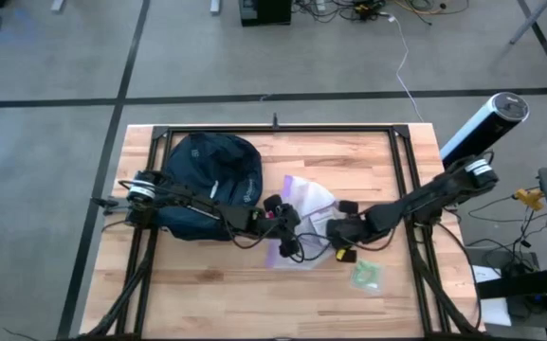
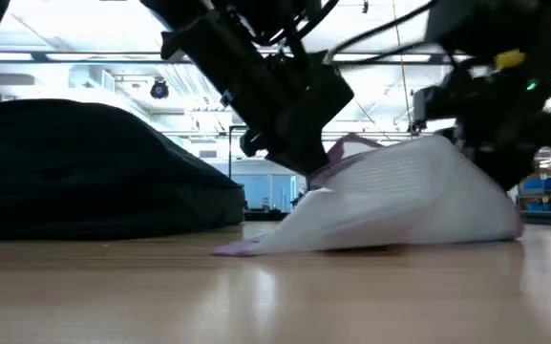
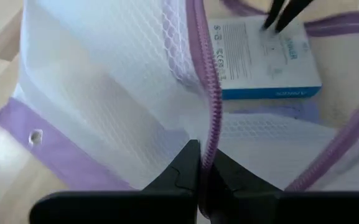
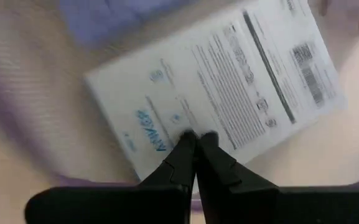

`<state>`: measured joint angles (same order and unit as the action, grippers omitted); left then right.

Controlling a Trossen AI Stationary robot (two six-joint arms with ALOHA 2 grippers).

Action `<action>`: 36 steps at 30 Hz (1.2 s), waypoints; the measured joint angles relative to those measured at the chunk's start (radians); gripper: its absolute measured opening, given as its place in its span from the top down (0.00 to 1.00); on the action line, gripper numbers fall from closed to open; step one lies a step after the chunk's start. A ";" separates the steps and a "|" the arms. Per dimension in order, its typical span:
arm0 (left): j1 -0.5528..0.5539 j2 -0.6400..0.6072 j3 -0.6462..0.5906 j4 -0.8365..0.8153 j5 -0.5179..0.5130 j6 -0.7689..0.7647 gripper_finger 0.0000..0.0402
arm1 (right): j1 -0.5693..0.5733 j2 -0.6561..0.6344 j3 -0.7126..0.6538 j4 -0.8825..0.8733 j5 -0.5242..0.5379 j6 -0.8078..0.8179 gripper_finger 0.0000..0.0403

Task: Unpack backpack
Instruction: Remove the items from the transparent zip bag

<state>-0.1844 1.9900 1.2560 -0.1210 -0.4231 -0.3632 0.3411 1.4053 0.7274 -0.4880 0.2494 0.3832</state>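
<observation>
The dark navy, rounded soft-fabric backpack (image 1: 211,185) lies on the left part of the wooden desk (image 1: 207,284), under the left arm. The step in hand appears to be emptying the clear mesh pouch with the purple zip edge (image 1: 306,213), lying just right of the backpack. The left pincer (image 3: 201,163) is closed on the pouch's purple zipper edge, holding the limp, netted plastic up. The right pincer (image 4: 196,140) is closed, its tips on a flat white and blue printed box (image 4: 216,81) inside the pouch. The next move likely calls for drawing that smooth, rigid box out while the mouth is held open.
</observation>
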 joint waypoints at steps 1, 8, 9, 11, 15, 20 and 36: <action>0.000 0.000 -0.008 0.016 0.000 -0.005 1.00 | 0.001 -0.034 0.001 0.060 0.006 0.000 1.00; 0.001 0.003 -0.035 0.185 -0.001 -0.013 1.00 | -0.018 -0.014 -0.029 0.387 0.006 -0.107 1.00; 0.001 0.006 -0.035 0.203 -0.001 -0.013 1.00 | -0.023 0.015 -0.029 0.410 -0.007 -0.119 1.00; 0.001 0.013 -0.036 0.212 -0.001 -0.020 1.00 | -0.027 0.077 -0.030 0.431 -0.034 -0.135 1.00; 0.000 0.036 -0.040 0.214 0.000 -0.045 1.00 | -0.029 0.197 -0.028 0.447 -0.069 -0.135 1.00; -0.010 0.127 -0.039 0.238 0.014 -0.114 1.00 | -0.029 0.223 -0.015 0.348 -0.063 -0.058 1.00; -0.046 0.197 -0.041 0.337 0.057 -0.195 1.00 | -0.038 -0.055 -0.033 0.139 0.067 -0.013 1.00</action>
<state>-0.2306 2.1875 1.2153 0.2163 -0.3660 -0.5585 0.3035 1.3500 0.6944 -0.3486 0.3163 0.3701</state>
